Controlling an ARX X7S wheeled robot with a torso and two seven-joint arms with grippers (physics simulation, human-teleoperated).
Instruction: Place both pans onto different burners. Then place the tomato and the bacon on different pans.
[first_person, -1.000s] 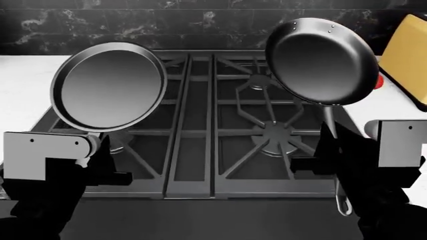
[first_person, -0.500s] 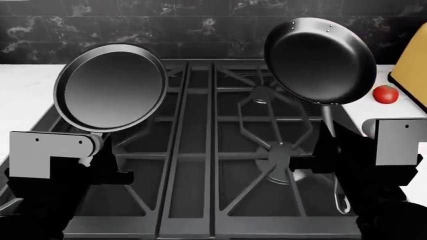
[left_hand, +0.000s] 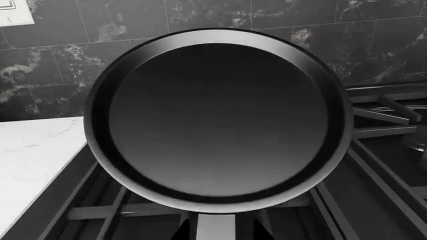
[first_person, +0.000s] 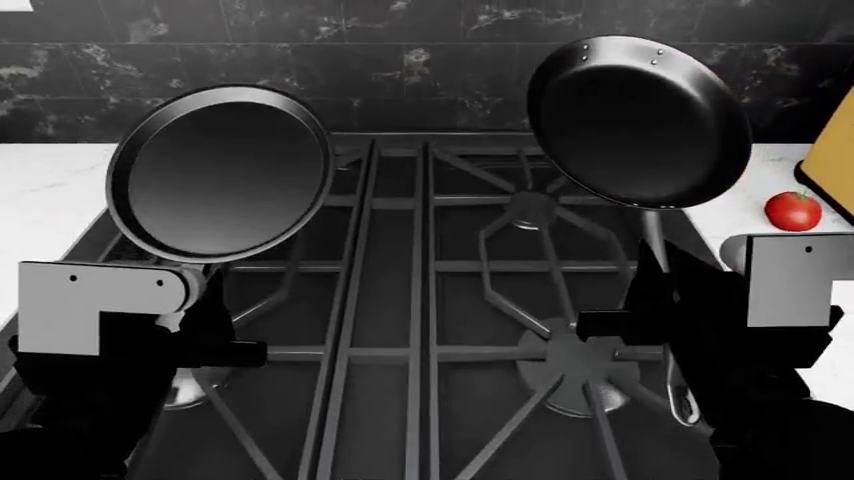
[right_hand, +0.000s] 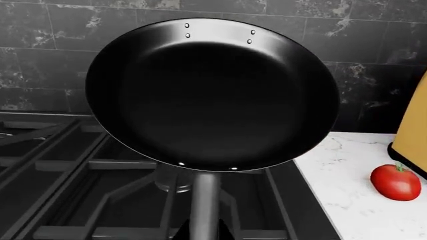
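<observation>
The flat, low-rimmed pan (first_person: 220, 172) hangs tilted above the range's left side, its handle clamped in my left gripper (first_person: 200, 305). In the left wrist view that pan (left_hand: 217, 120) fills the picture, and the gripper (left_hand: 215, 232) is shut on its handle. The deeper pan (first_person: 638, 120) is held up over the back right burner (first_person: 531, 208), with my right gripper (first_person: 654, 320) shut on its long handle. The right wrist view shows the same pan (right_hand: 210, 95) and gripper (right_hand: 203, 232). The tomato (first_person: 793, 211) (right_hand: 395, 182) lies on the white counter to the right of the range. The bacon is out of view.
Black grates (first_person: 420, 300) cover the steel range; the front right burner (first_person: 583, 365) and the front left burner (first_person: 200, 385) show beneath them. A yellow board (first_person: 834, 150) stands at the far right behind the tomato. White counter (first_person: 47, 200) flanks the range and dark tiles back it.
The head view has shifted, so the range sits lower and larger in the picture and the tomato has come fully out from behind the deeper pan. Both pans stay gripped.
</observation>
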